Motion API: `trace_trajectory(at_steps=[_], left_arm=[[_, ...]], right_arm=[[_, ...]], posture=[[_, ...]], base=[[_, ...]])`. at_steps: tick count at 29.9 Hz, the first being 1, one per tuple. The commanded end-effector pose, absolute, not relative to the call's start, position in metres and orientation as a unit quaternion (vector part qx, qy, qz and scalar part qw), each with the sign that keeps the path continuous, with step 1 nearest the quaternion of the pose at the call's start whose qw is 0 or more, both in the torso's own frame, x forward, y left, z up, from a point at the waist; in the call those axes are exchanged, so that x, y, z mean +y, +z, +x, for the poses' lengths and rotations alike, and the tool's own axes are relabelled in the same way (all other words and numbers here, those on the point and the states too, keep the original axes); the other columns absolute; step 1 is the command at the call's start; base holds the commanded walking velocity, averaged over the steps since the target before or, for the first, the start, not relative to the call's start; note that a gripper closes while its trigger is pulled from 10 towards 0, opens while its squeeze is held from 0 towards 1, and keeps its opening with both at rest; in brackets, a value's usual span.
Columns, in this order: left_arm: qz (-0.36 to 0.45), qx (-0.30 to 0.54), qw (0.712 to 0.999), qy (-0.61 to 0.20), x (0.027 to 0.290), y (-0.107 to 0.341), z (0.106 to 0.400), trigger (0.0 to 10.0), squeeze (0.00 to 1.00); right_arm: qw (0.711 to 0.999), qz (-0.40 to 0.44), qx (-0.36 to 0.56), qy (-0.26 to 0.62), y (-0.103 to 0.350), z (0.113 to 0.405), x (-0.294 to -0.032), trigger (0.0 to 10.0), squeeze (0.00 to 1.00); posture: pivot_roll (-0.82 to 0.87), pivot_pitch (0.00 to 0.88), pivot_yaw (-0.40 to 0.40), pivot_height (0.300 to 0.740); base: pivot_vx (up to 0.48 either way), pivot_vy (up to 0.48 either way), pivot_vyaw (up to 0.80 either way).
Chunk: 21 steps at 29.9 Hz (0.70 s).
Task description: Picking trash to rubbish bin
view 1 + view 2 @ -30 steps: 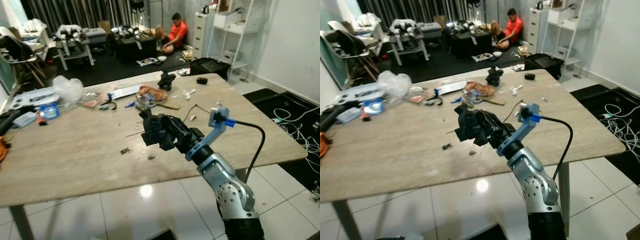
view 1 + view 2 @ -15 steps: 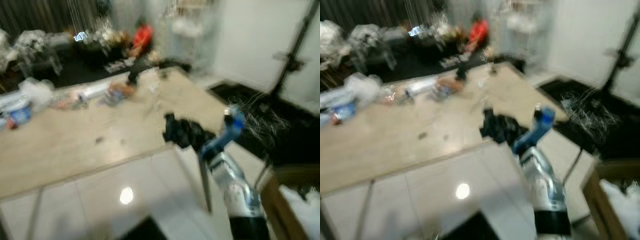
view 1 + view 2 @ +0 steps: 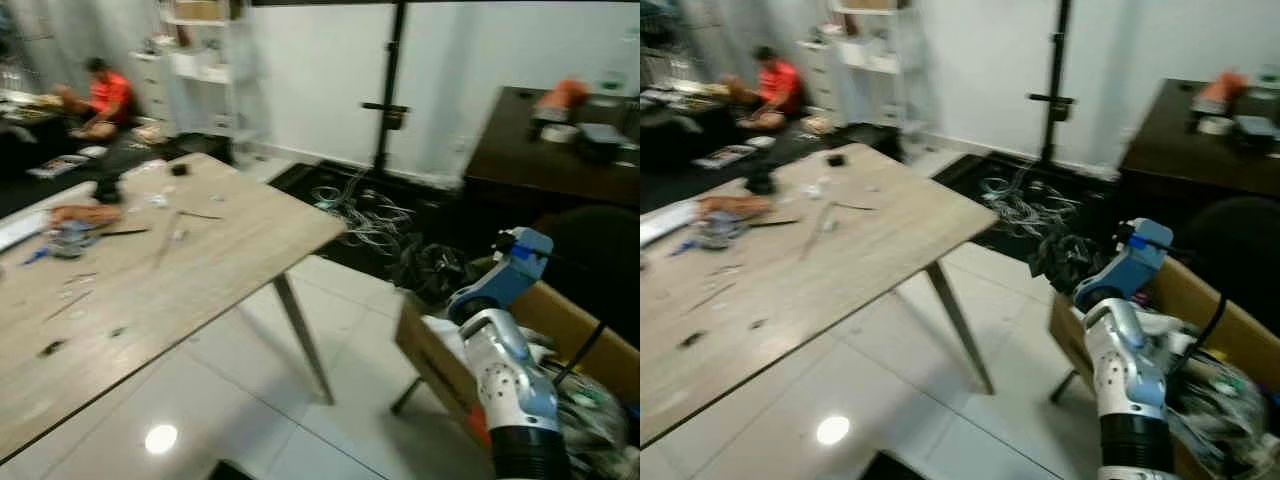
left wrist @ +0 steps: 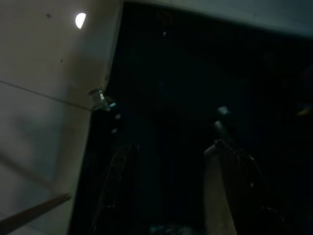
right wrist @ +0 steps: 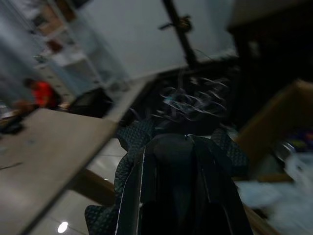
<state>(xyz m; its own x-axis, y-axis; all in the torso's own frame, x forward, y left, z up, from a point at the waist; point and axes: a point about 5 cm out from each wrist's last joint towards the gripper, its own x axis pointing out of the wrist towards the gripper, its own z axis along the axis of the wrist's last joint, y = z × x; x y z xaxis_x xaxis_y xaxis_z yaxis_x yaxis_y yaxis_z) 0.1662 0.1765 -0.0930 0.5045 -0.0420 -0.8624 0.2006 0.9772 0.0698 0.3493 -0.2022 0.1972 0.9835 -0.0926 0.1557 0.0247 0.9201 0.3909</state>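
Right end effector [image 3: 1068, 262], in the right half of the frame, clenched on a crumpled piece of dark fabric trash [image 3: 1060, 255]; in the right wrist view the two black fingers [image 5: 134, 196] press against either side of the same dark wad [image 5: 171, 161]. The silver right arm [image 3: 1122, 370] rises from the lower right of the frame, with a blue fitting [image 3: 1140, 243] and a black cable at its wrist. The held trash hangs just above the near rim of an open cardboard box [image 3: 1200, 300] at the right edge, which serves as the rubbish bin; pale plastic and mixed waste [image 3: 1225, 400] lie inside it. The box sits raised above a white tiled floor [image 3: 940, 400], where one ceiling light is reflected at the lower left.

Left end effector [image 4: 166, 191], seen in the dark left wrist view, with its two fingers spread apart and nothing between them; pale floor fills the left side of that view.

A light wooden table [image 3: 200, 250] occupies the left half of the frame, well apart from the box. Small scraps [image 3: 50, 347] and a reddish wrapper [image 3: 85, 213] lie on its far part. Beyond the table's corner, a tangle of cables [image 3: 365, 215] rests on a dark mat at centre frame, beside a black stand [image 3: 385, 100]. A dark desk [image 3: 530, 150] stands at upper right. A person in an orange shirt [image 3: 100, 95] sits on the floor at upper left, near white shelving [image 3: 200, 70].
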Motion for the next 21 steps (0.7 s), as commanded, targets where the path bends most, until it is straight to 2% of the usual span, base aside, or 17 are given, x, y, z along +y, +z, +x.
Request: trace_trajectory(at_steps=[1,5,9,21], left_arm=[[0.085,0.498,0.860,-0.073,0.179,-0.094,0.163,10.0,0.00],[0.085,0.498,0.860,-0.076,0.178,-0.094,0.163,10.0,0.00],[0.086,0.499,0.859,-0.082,0.176,-0.095,0.163,10.0,0.00],[0.081,0.497,0.859,-0.091,0.171,-0.095,0.163,10.0,0.00]], right_arm=[[0.977,0.193,-0.071,-0.047,0.188,0.349,-0.205,10.0,0.00],[0.980,0.176,-0.069,-0.068,0.187,0.349,-0.211,10.0,0.00],[0.986,0.123,-0.051,-0.102,0.178,0.350,-0.217,10.0,0.00],[0.987,0.104,-0.041,-0.118,0.169,0.349,-0.217,10.0,0.00]], posture=[[-0.26,0.097,0.106,0.740],[-0.26,0.096,0.104,0.740],[-0.27,0.094,0.102,0.740],[-0.28,0.094,0.107,0.740]], base=[[0.000,0.000,-0.79],[0.000,0.000,-0.79],[0.000,0.000,-0.79],[0.000,0.000,-0.79]])
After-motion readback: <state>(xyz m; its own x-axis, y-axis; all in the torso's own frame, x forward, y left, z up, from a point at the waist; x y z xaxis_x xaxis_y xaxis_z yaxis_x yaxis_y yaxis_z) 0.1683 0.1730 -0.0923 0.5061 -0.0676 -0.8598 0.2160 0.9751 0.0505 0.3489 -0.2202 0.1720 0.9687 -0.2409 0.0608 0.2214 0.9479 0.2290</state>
